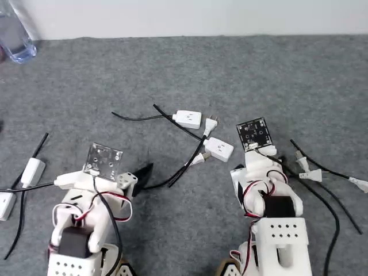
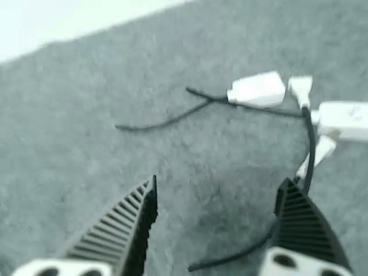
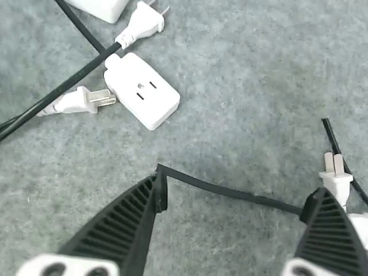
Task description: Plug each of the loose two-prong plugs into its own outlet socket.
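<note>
The table [image 1: 86, 75] is covered in coarse grey felt-like fabric, evenly lit, with only soft shadows. A plain white wall [image 1: 201, 17] rises along its far edge. A clear plastic bottle [image 1: 14, 40] stands at its far left corner.

Shells of left arm [image 1: 86, 221] and right arm [image 1: 270, 230] are printed white, bases perforated. Black servo blocks [image 1: 279, 206] are housed inside. Red, white and black wires [image 1: 253, 187] are looped alongside. Black ribbed fingers [image 2: 129, 221] are fixed on white screw-holed mounts.
</note>
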Available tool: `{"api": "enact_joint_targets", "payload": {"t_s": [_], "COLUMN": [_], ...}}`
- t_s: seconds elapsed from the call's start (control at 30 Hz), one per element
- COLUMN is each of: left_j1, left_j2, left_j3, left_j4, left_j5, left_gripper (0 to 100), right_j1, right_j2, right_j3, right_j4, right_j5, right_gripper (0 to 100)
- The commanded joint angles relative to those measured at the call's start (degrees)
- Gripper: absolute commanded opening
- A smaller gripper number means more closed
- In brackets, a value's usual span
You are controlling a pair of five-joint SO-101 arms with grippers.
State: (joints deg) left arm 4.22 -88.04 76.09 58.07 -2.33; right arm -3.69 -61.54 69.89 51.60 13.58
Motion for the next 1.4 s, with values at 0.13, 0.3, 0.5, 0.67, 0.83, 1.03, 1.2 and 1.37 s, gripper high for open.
{"api": "enact_joint_targets", "payload": {"t_s": [0.13,0.3,0.5,0.67,0.83,1.03,1.2,1.37], "left_j1": [0.4,0.7,6.0,11.0,11.1,9.9,10.3,10.1], "left_j2": [22.3,46.3,64.9,78.8,93.8,106.7,112.2,115.3], "left_j3": [-22.2,-37.1,-50.6,-58.9,-71.3,-84.4,-87.5,-89.4], "left_j4": [2.8,3.3,3.4,2.9,3.1,3.3,3.0,1.4], "left_j5": [-0.1,-0.7,-9.8,-16.2,-21.5,-29.2,-39.8,-44.9], "left_gripper": [31,31,31,31,31,31,31,31], "right_j1": [-0.4,-0.1,6.5,13.1,16.4,16.4,14.5,11.9], "right_j2": [7.5,10.4,11.0,11.0,11.1,11.1,11.1,11.1], "right_j3": [-0.6,-0.8,-0.7,-0.8,-0.7,-0.5,-0.3,0.4], "right_j4": [-4.9,-6.8,-9.7,-11.2,-12.1,-12.7,-12.8,-12.7], "right_j5": [-0.6,-0.6,-1.0,-3.8,-5.0,-4.7,-4.4,-1.5], "right_gripper": [36.1,36.1,36.1,36.1,36.1,36.1,36.1,36.1]}}
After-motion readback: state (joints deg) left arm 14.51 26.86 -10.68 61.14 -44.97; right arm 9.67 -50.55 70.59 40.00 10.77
